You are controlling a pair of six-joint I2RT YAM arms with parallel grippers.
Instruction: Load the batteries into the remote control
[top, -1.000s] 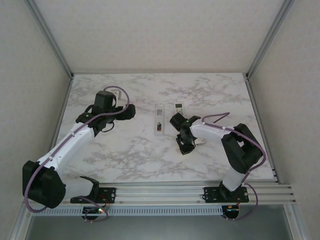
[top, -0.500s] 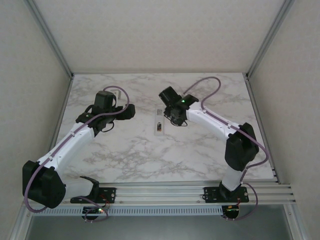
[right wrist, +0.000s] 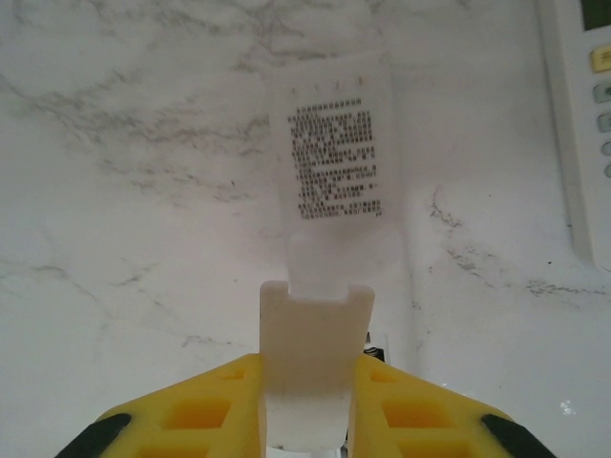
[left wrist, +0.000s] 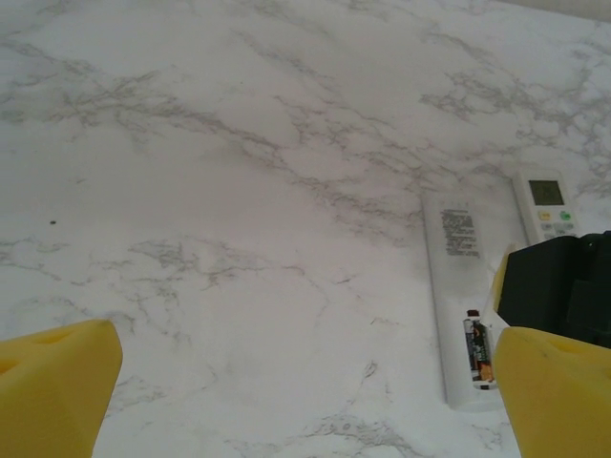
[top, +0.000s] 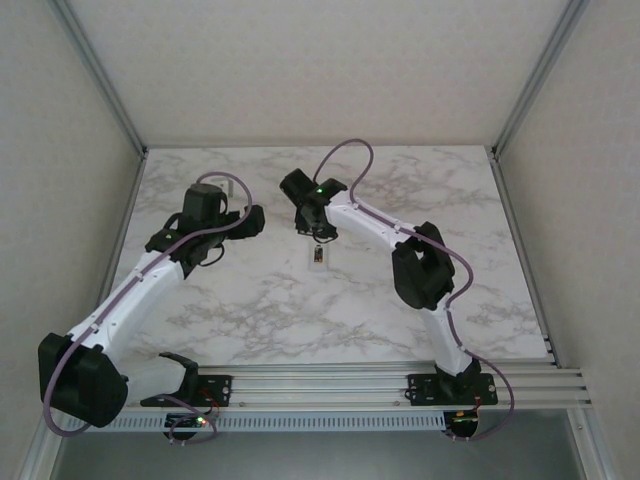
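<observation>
The remote control [left wrist: 458,277] lies face down, label up, at the middle of the table [top: 250,300]. One battery [left wrist: 476,348], dark with a reddish end, sits in its open compartment at the near end. My right gripper [right wrist: 307,410] hovers just above that end, shut on a white battery cover [right wrist: 315,353] whose notched edge points along the remote [right wrist: 329,162]. In the top view the right gripper [top: 312,225] hangs over the remote [top: 318,257]. My left gripper [left wrist: 305,391] stands open to the remote's left with nothing between its yellow fingers [left wrist: 57,391].
A second white remote [left wrist: 546,200], display and buttons up, lies just right of the first; its edge also shows beside the label [right wrist: 587,114]. The right arm [top: 400,235] stretches across the table's right half. Walls enclose the table on three sides.
The right arm has swung from the front right of the table back and left, carrying the cover over the remote. The left arm shifted only slightly.
</observation>
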